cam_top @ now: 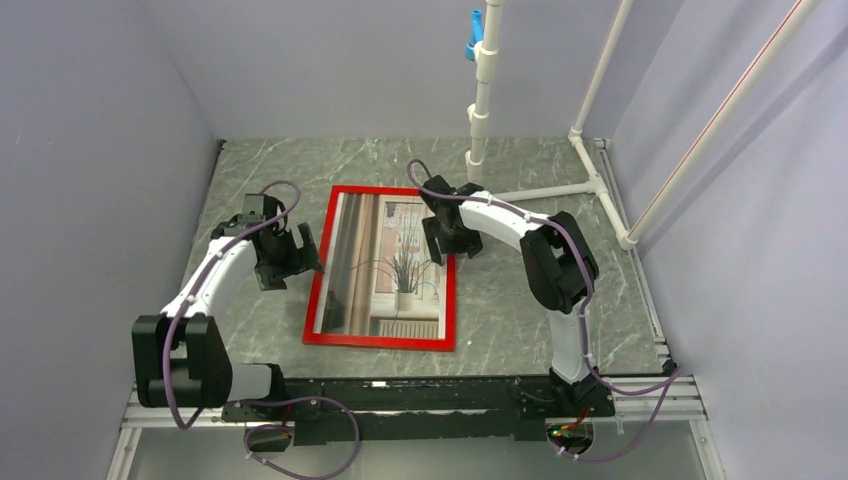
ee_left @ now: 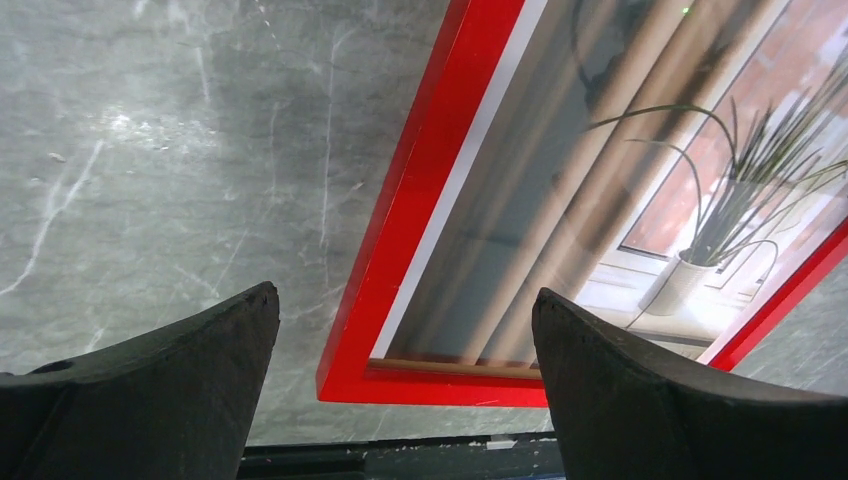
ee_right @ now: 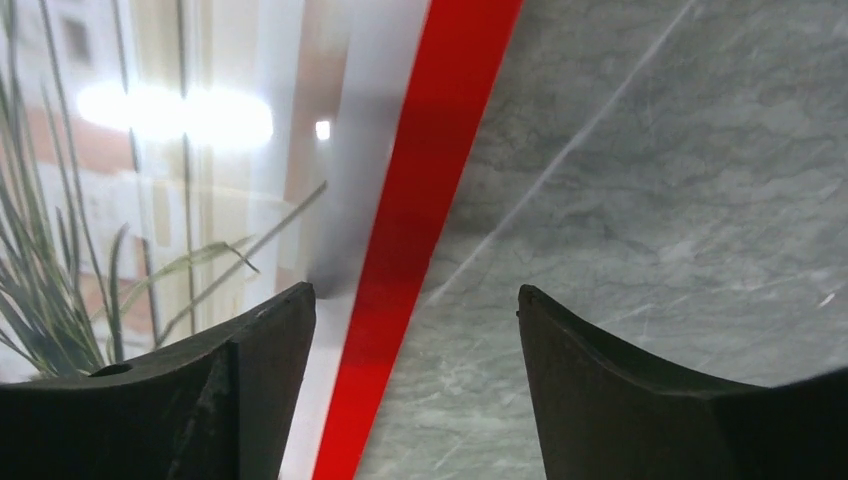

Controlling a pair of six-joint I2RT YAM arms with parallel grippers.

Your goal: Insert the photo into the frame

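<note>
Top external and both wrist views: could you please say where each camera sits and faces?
Top external: high behind the robot, looking down at table, frame and photo; left arm and right arm show.
Left wrist: on left arm, looking down at the frame's near left corner; open jaws show.
Right wrist: on right arm, looking down at the frame's right edge; open jaws show.
All share frame and photo.

My left arm [cam_top: 215, 275] reaches forward from its base with the elbow bent and the forearm angling inward toward the middle. My left gripper [ee_left: 405, 300] points downward, its two dark fingers [ee_left: 170, 370] spread wide and gripping nothing. My right arm [cam_top: 510, 222] rises from its base, folds at the elbow and stretches inward to the left. My right gripper [ee_right: 415, 295] also faces down, jaws parted wide, empty. The two grippers are well apart.
</note>
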